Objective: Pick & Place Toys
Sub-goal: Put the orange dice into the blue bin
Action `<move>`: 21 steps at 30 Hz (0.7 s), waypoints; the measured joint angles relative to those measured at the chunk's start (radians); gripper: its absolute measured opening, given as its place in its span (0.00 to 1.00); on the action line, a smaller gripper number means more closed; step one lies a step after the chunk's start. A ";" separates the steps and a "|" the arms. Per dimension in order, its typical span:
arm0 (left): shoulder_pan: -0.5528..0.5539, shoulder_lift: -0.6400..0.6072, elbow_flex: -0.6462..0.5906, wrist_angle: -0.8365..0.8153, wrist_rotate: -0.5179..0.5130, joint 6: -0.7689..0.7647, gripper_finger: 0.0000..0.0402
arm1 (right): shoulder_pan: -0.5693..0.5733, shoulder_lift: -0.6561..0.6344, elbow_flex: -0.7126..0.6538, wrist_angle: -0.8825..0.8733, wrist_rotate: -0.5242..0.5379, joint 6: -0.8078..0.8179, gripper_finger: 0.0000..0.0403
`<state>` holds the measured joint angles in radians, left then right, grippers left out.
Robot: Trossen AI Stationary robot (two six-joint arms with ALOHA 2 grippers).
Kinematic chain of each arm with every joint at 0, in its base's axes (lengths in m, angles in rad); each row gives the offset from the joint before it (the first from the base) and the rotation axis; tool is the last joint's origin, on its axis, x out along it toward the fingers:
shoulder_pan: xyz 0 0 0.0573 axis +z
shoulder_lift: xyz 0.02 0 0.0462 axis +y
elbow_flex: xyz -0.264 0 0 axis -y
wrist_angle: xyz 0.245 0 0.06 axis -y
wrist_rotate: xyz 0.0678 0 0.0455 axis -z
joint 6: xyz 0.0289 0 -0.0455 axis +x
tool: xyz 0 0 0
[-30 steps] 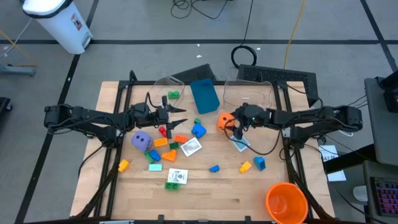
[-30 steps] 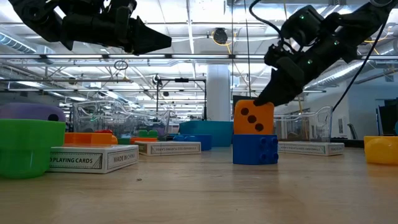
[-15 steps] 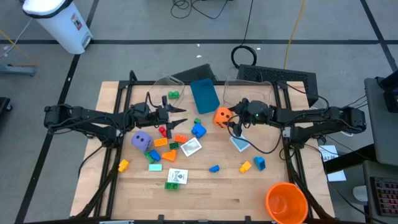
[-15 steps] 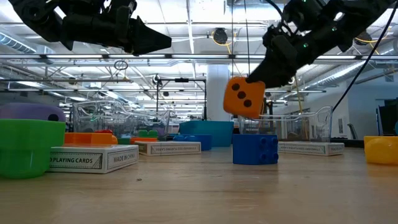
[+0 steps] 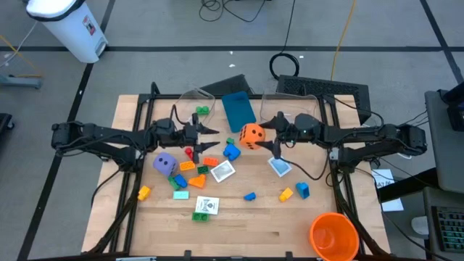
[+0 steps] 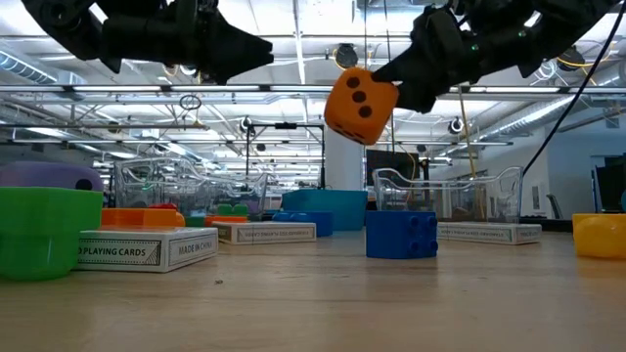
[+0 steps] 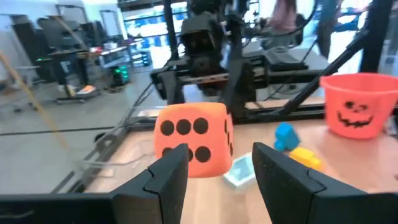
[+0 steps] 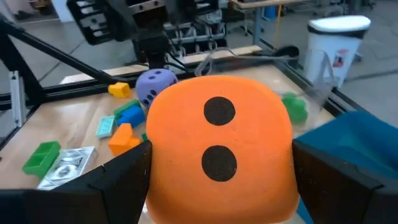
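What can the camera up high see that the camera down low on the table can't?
Only the high view shows the big orange cup, the picture card with a green print and the whole table at once. Only the low view shows the "playing cards" lettering on a white box and the room behind. Both show the orange die lifted in the right gripper, facing the left gripper.
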<state>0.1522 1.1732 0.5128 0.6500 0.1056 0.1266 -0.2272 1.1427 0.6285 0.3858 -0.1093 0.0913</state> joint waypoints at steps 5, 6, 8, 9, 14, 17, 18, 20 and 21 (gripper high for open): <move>0.000 0.000 0.026 -0.005 0.000 -0.006 0.47 | 0.004 0.000 0.000 0.006 0.000 -0.021 0.83; 0.000 0.000 0.032 -0.005 0.001 -0.008 0.48 | 0.007 0.000 0.000 0.007 0.001 -0.026 0.83; 0.000 0.001 0.042 -0.004 0.002 -0.025 0.51 | 0.018 0.000 0.000 0.007 0.000 -0.035 0.83; 0.000 0.009 0.048 -0.004 0.002 -0.036 0.53 | 0.024 0.000 0.000 0.007 0.000 -0.038 0.83; 0.000 0.095 0.097 -0.015 0.003 -0.082 0.66 | 0.057 0.000 0.000 0.016 0.000 -0.073 0.83; 0.000 0.169 0.150 -0.065 0.029 -0.084 0.74 | 0.072 0.000 0.000 0.017 0.000 -0.077 0.83; 0.000 0.198 0.171 -0.073 0.042 -0.084 0.76 | 0.076 0.000 0.000 0.017 0.000 -0.077 0.83; 0.000 0.244 0.211 -0.087 0.074 -0.084 0.80 | 0.081 0.000 0.000 0.018 0.001 -0.077 0.83; 0.000 0.263 0.228 -0.091 0.087 -0.084 0.82 | 0.083 0.000 0.000 0.017 0.001 -0.077 0.83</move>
<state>0.1520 1.4365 0.7412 0.5586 0.1930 0.0427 -0.1438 1.1431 0.6285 0.4024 -0.1081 0.0139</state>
